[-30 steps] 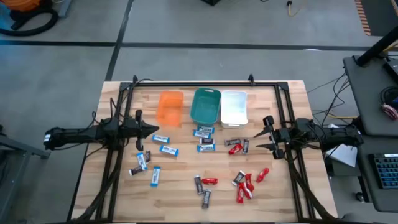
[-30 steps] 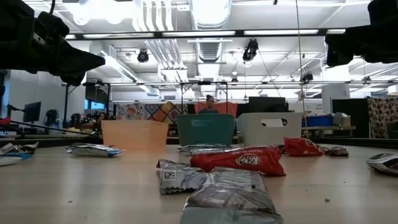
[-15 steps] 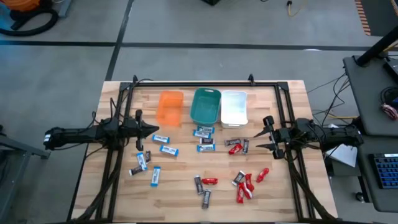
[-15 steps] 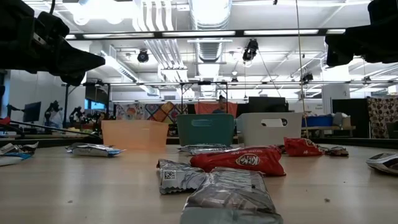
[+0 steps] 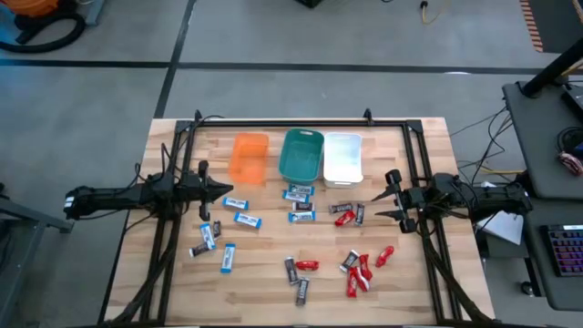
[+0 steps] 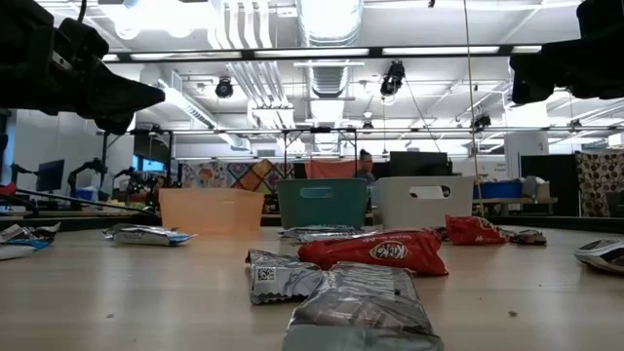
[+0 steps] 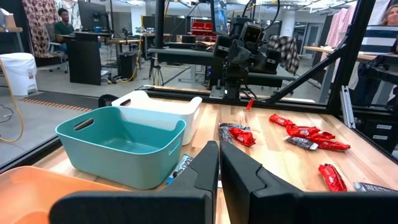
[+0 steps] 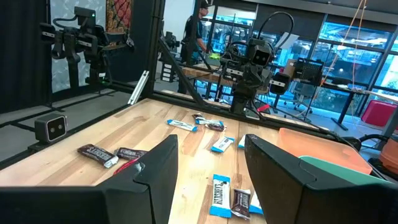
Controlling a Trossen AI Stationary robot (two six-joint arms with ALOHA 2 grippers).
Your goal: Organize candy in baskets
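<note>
While spread across the wooden table (image 5: pixel 173 301), nothing lifted, nothing gripped. Along the far edge, side by side: orange bin (image 5: pixel 249 157), teal bin (image 5: pixel 301 155), white bin (image 5: pixel 343 158), none seen holding candy. Poised at the table's left side, above the wood: left gripper (image 5: pixel 228 202), fingers pressed together, empty. Opposite, on the right: right gripper (image 5: pixel 387 200), jaws partly open, empty. Scattered loose on the wood: blue-and-white bars (image 5: pixel 247 220) left of centre, red bars (image 5: pixel 358 274) toward the near right, dark bars (image 5: pixel 301 290) mixed among them.
</note>
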